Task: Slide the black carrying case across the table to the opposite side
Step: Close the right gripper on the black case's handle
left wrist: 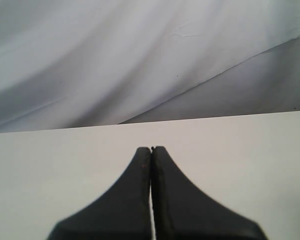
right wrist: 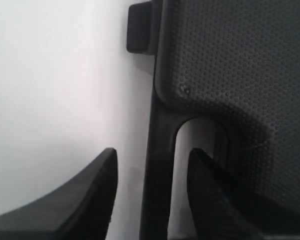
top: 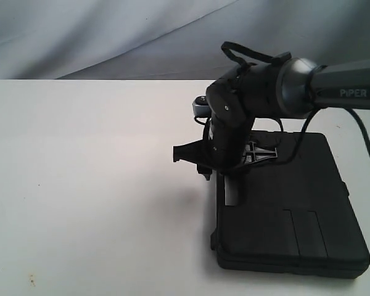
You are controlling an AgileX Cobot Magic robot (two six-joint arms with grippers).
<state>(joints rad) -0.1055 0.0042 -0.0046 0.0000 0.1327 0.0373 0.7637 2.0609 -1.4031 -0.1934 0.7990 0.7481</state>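
Observation:
The black carrying case (top: 290,209) lies flat on the right part of the white table (top: 80,172). My right gripper (top: 217,176) reaches down at the case's left edge. In the right wrist view the right gripper (right wrist: 152,151) is open, one finger on the table side and one in the handle slot, with the case's handle bar (right wrist: 157,190) between them and gaps on both sides. The textured case lid (right wrist: 230,65) fills the right side of that view. My left gripper (left wrist: 151,148) is shut on nothing, above bare table (left wrist: 240,150); it does not show in the exterior view.
A grey cloth backdrop (top: 111,37) hangs behind the table's far edge. A small black tab (right wrist: 140,27) sticks out from the case's edge. Bare white tabletop stretches left of the case. The case's near corner sits close to the front edge of the table.

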